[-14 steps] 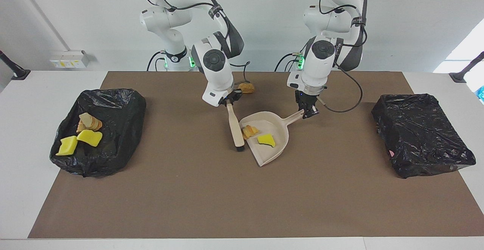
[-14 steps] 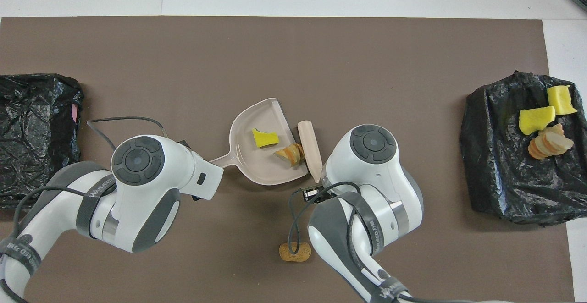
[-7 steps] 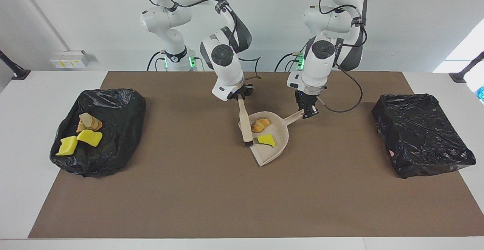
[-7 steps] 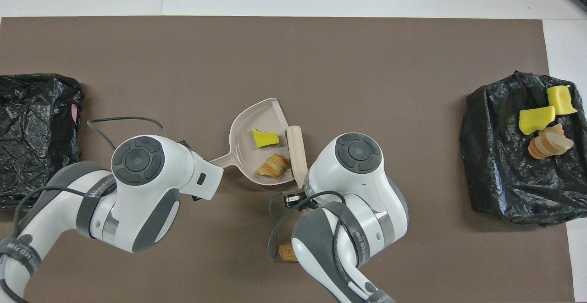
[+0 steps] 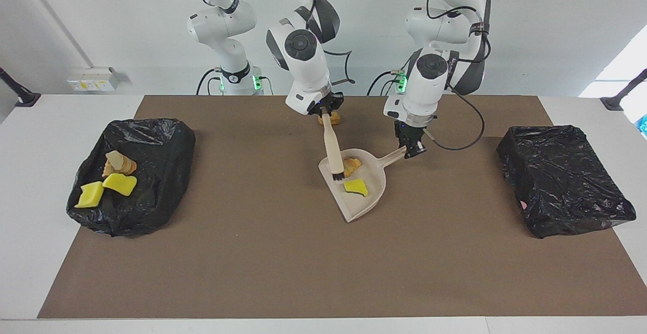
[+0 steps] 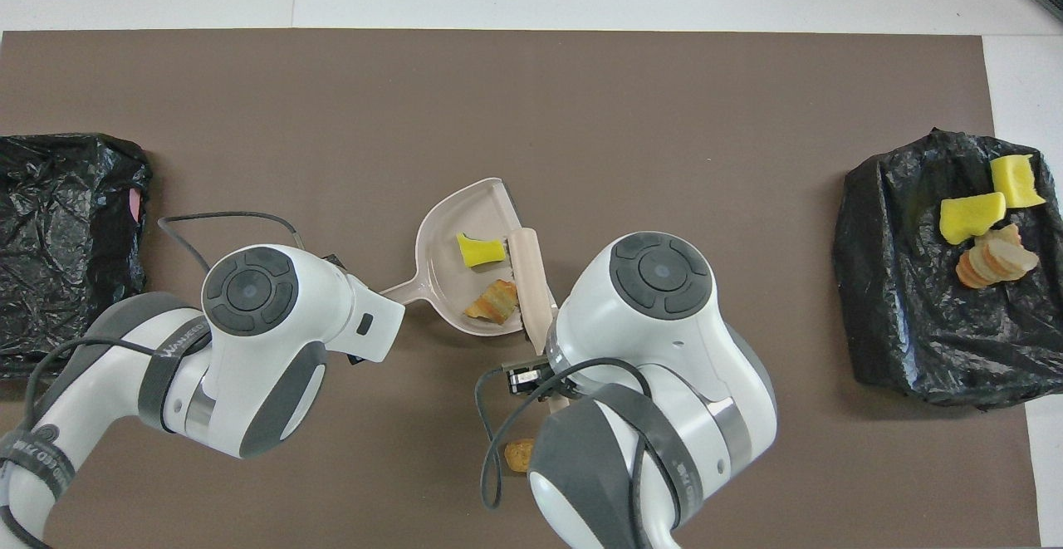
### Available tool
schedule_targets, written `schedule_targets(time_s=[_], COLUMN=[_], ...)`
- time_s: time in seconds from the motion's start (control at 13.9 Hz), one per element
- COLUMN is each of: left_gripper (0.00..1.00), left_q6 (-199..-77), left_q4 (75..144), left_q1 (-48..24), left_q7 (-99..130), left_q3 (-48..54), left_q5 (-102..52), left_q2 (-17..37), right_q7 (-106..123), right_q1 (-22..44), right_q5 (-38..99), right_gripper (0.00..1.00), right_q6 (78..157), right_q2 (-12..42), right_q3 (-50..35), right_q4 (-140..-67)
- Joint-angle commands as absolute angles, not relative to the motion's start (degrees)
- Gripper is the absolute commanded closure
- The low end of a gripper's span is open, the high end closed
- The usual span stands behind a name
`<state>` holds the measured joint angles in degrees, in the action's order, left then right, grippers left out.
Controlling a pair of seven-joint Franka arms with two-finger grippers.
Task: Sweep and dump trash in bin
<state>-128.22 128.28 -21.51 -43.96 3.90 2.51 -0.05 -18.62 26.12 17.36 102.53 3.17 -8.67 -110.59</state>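
A beige dustpan (image 5: 371, 200) (image 6: 444, 233) lies mid-mat. My left gripper (image 5: 413, 151) is shut on its handle. In the pan lie two pieces of trash: a green-backed yellow sponge piece (image 5: 355, 187) (image 6: 480, 250) and an orange-tan bread chunk (image 5: 352, 163) (image 6: 492, 300). My right gripper (image 5: 326, 111) is shut on the beige brush (image 5: 333, 147) (image 6: 530, 271), whose dark bristles hang over the pan beside the bread chunk. Another bread chunk (image 5: 329, 118) (image 6: 521, 453) lies on the mat nearer to the robots, partly hidden by the right arm.
A black-bagged bin (image 5: 151, 142) (image 6: 905, 308) at the right arm's end of the table holds two yellow sponge pieces and a bread-like chunk. A second black-bagged bin (image 5: 563, 177) (image 6: 66, 225) sits at the left arm's end. Brown mat (image 5: 303, 263) covers the table.
My right gripper swept the bread chunk from the pan's lip into the pan, then rose and drew back toward the robots with the brush. The left gripper and dustpan stayed put.
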Motion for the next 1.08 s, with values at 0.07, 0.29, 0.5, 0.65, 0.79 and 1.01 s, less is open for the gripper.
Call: schedule_targets(time_s=[0.07,0.29,0.5,0.65,0.79,1.01], left_gripper=[1.0,1.0,1.0,1.0,1.0,1.0], left_q6=[-127.27,-127.35,-127.35,-127.36,-127.35,-127.27], left_q4=[129.11,129.02,128.68,128.58,128.85,128.76], left_q1=[-21.71,-21.88,-21.79,-21.88,-21.88,-21.45], left_q7=[-45.0,-45.0,-44.91,-44.91,-44.91,-45.0], left_q3=[3.78,3.78,3.78,3.78,3.78,3.78], left_q5=[2.2,2.28,2.2,2.2,2.2,2.2], left_q2=[-1.14,-1.05,-0.79,-0.79,-0.88,-0.88], right_q7=[-8.2,-7.3,-2.57,-2.11,-2.81,-1.32], right_q1=[28.98,31.89,34.18,39.35,43.75,45.44], right_q5=[18.9,21.44,25.73,27.59,29.18,29.18], right_gripper=[1.0,1.0,1.0,1.0,1.0,1.0], right_q6=[95.8,96.59,97.55,100.44,105.18,109.42], right_q2=[-3.58,-8.77,-16.15,-18.71,-18.98,-18.81], right_q3=[-9.23,-9.23,-9.23,-9.23,-9.23,-9.23], right_q4=[-116.17,-123.11,-132.59,-137.53,-141.05,-146.5])
